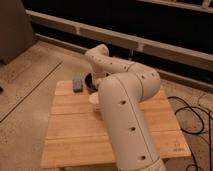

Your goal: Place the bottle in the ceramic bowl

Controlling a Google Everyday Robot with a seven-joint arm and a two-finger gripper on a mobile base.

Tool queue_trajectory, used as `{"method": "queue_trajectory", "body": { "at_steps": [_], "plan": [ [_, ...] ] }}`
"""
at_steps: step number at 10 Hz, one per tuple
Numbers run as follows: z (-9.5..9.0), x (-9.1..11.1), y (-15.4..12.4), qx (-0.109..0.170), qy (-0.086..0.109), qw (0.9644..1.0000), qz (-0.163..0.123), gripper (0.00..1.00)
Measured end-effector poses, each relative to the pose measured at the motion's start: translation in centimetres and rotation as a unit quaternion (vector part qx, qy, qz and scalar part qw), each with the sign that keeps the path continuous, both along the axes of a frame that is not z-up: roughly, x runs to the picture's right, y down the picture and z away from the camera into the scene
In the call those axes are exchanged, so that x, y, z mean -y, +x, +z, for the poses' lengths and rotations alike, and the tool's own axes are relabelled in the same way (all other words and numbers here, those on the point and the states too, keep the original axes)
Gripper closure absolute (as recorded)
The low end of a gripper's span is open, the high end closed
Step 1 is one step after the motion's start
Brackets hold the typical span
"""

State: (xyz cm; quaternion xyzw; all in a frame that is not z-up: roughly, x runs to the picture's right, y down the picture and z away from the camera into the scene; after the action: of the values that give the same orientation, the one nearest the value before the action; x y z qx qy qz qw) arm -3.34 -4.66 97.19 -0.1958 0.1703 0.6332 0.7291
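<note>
My white arm [125, 100] fills the middle of the view and reaches over the far part of the wooden table [70, 130]. Its wrist bends down at the far left, and the gripper [95, 79] hangs there over a dark bowl [88, 82], mostly hidden by the arm. Only the bowl's left rim shows. The pale bottle is hidden. A small white cup [94, 100] peeks out at the arm's left edge, just in front of the bowl.
A flat grey rectangular piece [77, 84] lies on the table left of the bowl. Black cables [192, 117] lie on the floor to the right. A dark wall with a pale ledge [150, 45] runs behind the table.
</note>
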Motion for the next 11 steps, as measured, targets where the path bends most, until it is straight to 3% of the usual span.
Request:
{"method": "queue_trajectory", "body": {
  "at_steps": [2,7,8,11],
  "plan": [
    [0.0,0.0,-0.05,0.0,0.0,1.0,0.0,0.78],
    [0.0,0.0,0.05,0.0,0.0,1.0,0.0,0.26],
    [0.0,-0.01,0.07,0.0,0.0,1.0,0.0,0.21],
    [0.0,-0.01,0.08,0.0,0.0,1.0,0.0,0.2]
  ]
}}
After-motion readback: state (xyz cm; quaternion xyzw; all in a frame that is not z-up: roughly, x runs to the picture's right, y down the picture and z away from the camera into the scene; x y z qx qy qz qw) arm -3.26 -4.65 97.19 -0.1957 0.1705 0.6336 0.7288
